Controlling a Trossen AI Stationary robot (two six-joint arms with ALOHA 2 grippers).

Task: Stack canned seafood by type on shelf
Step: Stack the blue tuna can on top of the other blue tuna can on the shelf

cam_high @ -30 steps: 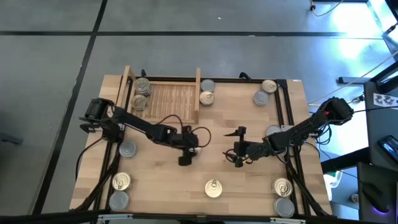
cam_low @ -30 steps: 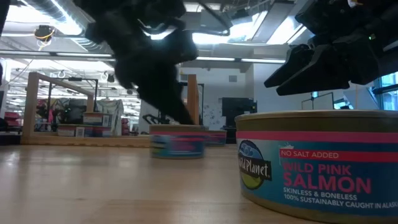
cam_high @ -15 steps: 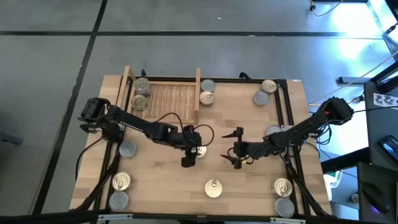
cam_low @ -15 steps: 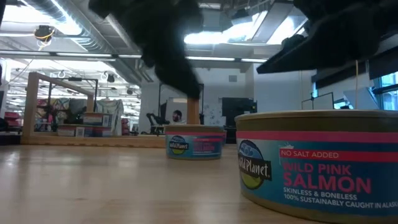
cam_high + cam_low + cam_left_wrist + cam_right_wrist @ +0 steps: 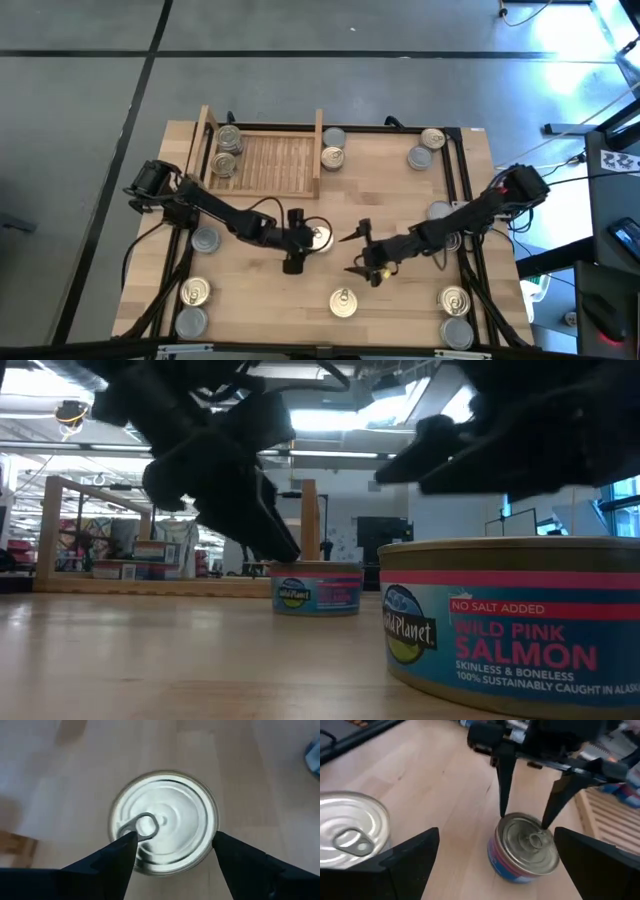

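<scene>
The left gripper (image 5: 312, 238) is straddling a tin (image 5: 162, 820) with spread jaws, not yet pinching; being rigid, smooth and probably weighty, it wants gripping across its side wall, while the right gripper (image 5: 358, 252) is hovering nearby, jaws wide.

Cans scattered over the table; shelf (image 5: 262, 163) holds only three.

You have the light-wood slatted shelf at 12 o'clock, left of centre, with three pull-tab cans (image 5: 227, 150) upright at its left end, two of them stacked. Two more cans (image 5: 333, 147) stand just outside its right board. Near table centre you see one pull-tab can (image 5: 318, 237) upright, blue-and-pink label, tab up. Another pull-tab can (image 5: 343, 302) sits at 6 o'clock. At 7 o'clock: one golden, one grey. At 5 o'clock: the same pairing. One grey can (image 5: 206, 240) at 9 o'clock, two cans at 1 o'clock.
</scene>
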